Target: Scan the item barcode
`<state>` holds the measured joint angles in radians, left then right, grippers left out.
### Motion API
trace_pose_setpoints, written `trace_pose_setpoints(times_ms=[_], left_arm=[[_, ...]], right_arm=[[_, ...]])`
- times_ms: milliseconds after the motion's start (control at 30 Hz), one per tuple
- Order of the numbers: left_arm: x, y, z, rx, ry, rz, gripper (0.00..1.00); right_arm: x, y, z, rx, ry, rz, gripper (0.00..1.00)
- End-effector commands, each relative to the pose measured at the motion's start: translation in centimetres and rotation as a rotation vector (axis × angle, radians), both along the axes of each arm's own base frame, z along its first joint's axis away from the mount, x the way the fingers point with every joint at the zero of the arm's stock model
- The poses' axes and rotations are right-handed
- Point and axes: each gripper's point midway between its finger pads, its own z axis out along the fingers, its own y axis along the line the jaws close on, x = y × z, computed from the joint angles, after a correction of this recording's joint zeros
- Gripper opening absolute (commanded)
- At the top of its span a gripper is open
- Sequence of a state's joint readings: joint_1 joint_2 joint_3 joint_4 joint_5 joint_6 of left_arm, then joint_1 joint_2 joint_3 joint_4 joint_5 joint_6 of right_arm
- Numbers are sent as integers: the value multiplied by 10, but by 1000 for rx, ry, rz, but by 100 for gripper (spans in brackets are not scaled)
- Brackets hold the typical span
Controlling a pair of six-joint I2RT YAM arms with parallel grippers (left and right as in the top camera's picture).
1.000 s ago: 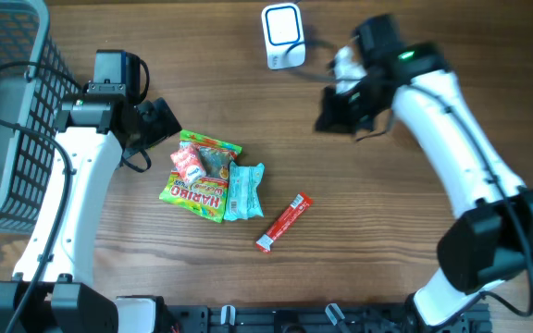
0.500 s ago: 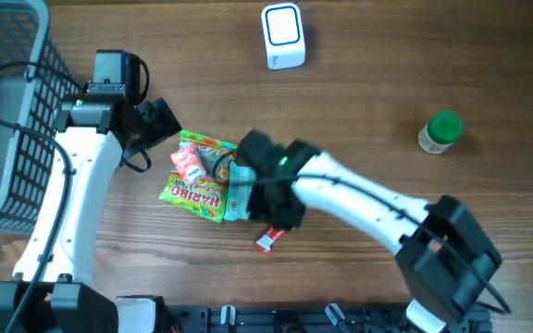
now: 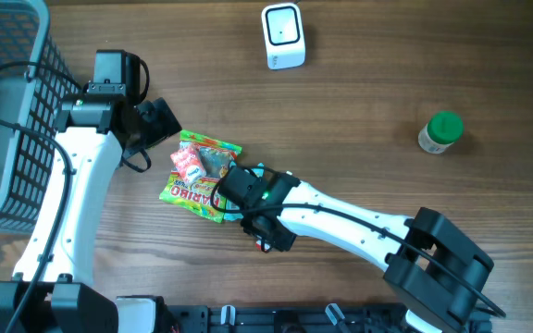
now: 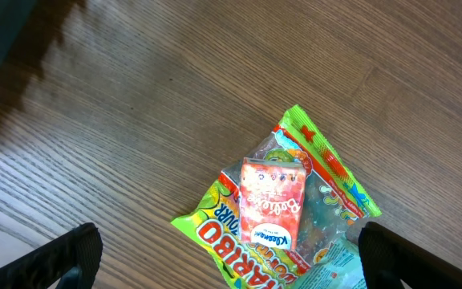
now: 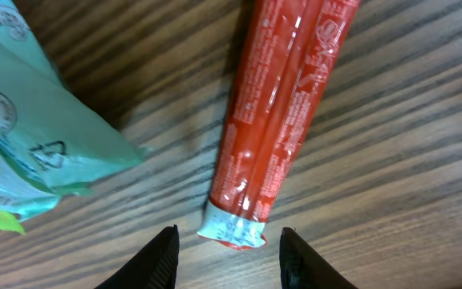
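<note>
A red stick pack lies flat on the wooden table. Its white crimped end sits just ahead of my right gripper, whose open jaws straddle it without touching. From overhead, my right gripper covers most of the stick pack. The white scanner stands at the back. My left gripper is open above the snack pile, nothing in it. Its wrist view has a pink pack on top of a Haribo bag between the left gripper's wide fingers.
A green-capped bottle stands alone at the right. A teal tissue pack lies just left of the stick pack, against the Haribo bag. A grey wire basket fills the left edge.
My right arm swung from beside the scanner down to the red stick pack and its jaws opened. The green-capped bottle now stands at the right. The left arm has not moved.
</note>
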<state>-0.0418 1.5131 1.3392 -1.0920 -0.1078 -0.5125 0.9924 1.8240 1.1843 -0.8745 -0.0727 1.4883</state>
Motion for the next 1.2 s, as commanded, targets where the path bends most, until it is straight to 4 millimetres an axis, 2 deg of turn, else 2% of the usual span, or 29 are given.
trace_pose_setpoints(times_ms=[0,233,333,367,433,467,533,667,800,933,1033,1067,1100,1133,1167], left_arm=[[1,3,-2,9,4,-4,100],[1,3,-2,9,5,-4,100],[1,3,-2,9,4,-4,100],[1,3,-2,9,5,-4,100],[1,3,-2,9,5,-4,100],[1,3,-2,9,5,-4,100],[1,3,-2,9,5,-4,100],[1,3,-2,9,4,-4,100],[1,3,-2,9,4,-4,100],[1,3,-2,9,5,-4,100],[1,3,-2,9,4,-4,100],[1,3,-2,9,4,-4,100],[1,3,-2,9,5,-4,100],[1,3,-2,9,5,-4,100],[1,3,-2,9,5,-4,100]], right_arm=[[5,-5,-2,-26,-28,-37,41],[-4,-10,-21,-16,3,-87,36],[-8,-10,-29,2,13,-86,29],[-8,-11,-30,2,13,-86,25],[-7,-12,-30,1,12,-86,9],[-6,-14,-29,-3,13,-83,4],[-1,-18,-29,-6,4,-35,4],[20,-30,-28,-2,-33,182,4],[47,-48,-24,26,-70,506,4],[68,-86,-25,-10,-72,819,4],[89,-126,-25,-103,-70,924,4],[92,-131,-25,-110,-71,922,5],[96,-137,-25,-122,-74,913,10],[98,-140,-25,-122,-74,912,23],[101,-144,-25,-122,-74,902,41]])
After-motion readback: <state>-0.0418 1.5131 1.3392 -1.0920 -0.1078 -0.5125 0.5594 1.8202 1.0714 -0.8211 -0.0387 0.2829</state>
